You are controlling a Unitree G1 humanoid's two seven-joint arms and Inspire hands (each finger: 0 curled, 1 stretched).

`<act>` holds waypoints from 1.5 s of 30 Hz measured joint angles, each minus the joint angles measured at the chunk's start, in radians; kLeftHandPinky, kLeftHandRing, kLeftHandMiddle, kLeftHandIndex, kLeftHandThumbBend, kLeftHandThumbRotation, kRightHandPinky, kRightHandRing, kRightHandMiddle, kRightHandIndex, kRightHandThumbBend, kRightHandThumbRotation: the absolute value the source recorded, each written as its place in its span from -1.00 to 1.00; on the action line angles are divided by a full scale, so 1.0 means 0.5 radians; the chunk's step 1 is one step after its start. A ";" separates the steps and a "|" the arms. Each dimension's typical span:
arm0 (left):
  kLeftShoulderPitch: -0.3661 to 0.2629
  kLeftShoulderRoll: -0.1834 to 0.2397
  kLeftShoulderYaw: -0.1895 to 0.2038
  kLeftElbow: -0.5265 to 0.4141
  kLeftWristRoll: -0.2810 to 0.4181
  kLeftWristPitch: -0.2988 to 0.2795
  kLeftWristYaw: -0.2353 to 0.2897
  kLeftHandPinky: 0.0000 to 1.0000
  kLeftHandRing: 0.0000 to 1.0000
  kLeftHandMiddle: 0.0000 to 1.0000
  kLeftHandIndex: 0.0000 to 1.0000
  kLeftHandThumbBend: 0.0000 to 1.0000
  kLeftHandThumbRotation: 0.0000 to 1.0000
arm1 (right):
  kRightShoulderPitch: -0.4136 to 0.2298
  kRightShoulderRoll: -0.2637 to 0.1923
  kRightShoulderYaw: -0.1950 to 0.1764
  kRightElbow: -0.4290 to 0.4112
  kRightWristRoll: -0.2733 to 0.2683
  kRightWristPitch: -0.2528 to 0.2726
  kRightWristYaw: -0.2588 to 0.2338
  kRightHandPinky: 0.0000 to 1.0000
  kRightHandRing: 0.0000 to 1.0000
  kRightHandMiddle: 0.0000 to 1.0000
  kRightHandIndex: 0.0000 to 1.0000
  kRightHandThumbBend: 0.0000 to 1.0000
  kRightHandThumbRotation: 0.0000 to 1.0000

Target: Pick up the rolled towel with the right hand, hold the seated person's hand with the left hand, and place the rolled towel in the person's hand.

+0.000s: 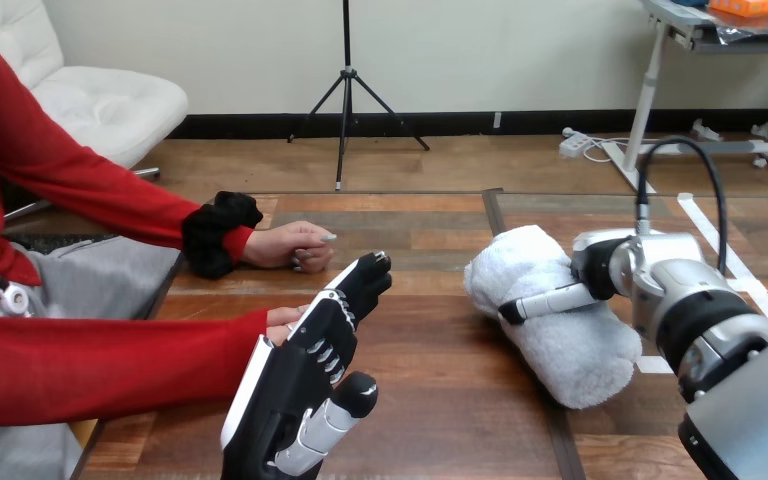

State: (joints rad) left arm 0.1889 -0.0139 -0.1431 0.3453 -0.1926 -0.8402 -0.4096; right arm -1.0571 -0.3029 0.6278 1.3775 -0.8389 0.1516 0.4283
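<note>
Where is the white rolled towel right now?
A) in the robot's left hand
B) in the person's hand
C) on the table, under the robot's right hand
C: the rolled towel lies on the table, with the right hand curled over it.

We see the left hand [295,385] black with a white shell at its edge and silver-banded fingers [332,352]; the right hand [600,268] is black and white, its forearm [682,285] silver, black-ringed
</note>
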 measured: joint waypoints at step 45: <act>0.004 -0.049 -0.008 0.000 0.022 -0.005 0.027 0.86 0.84 0.85 0.77 1.00 0.54 | 0.100 0.167 -0.276 -0.001 0.415 0.111 -0.855 -0.46 -0.28 -0.05 0.42 0.71 -0.99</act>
State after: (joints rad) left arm 0.1909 -0.0384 -0.1473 0.3454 -0.1816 -0.8429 -0.3961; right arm -1.0073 -0.2194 0.4897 1.3771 -0.6312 0.2070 0.0009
